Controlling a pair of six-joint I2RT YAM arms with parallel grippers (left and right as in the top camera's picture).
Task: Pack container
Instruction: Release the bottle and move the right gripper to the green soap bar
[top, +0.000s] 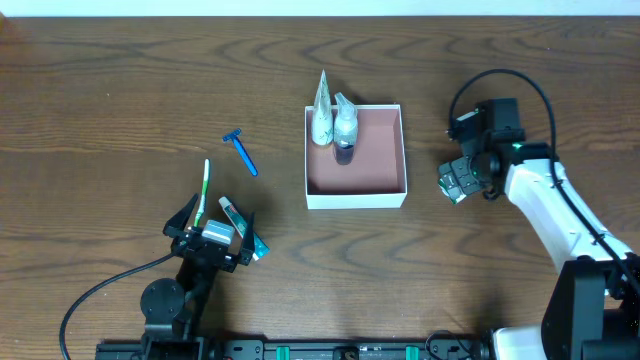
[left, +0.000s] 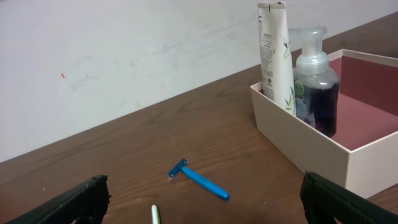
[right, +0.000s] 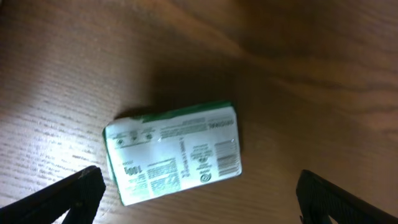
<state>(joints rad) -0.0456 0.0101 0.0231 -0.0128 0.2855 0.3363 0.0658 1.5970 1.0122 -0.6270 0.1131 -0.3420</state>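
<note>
White container (top: 356, 200) sits mid-worktop (top: 120, 100). Only the right wrist view shows me the green-white packet (right: 173, 152) lying between the wide-open right fingers (top: 455, 183); overhead half hides it. Left fingers (top: 215, 225) spread, empty.

Grained dark wood table (top: 120, 100); matt white container (left: 292, 135); glossy blue plastic razor (left: 202, 180); clear shiny pump bottle (left: 316, 93); sheeny soap packet (right: 174, 152).

Soft, even light falls from above on the wooden table (top: 120, 100). The overhead view is sharp, with only short, faint shadows. The walls of the container (top: 355, 200) show bright white, without glare. The left wrist view is slightly soft, and its pale wall (left: 124, 62) looks washed out. The right wrist view is dim and warm, with the soap packet (right: 173, 152) blurry and a dark shadow above it.
</note>
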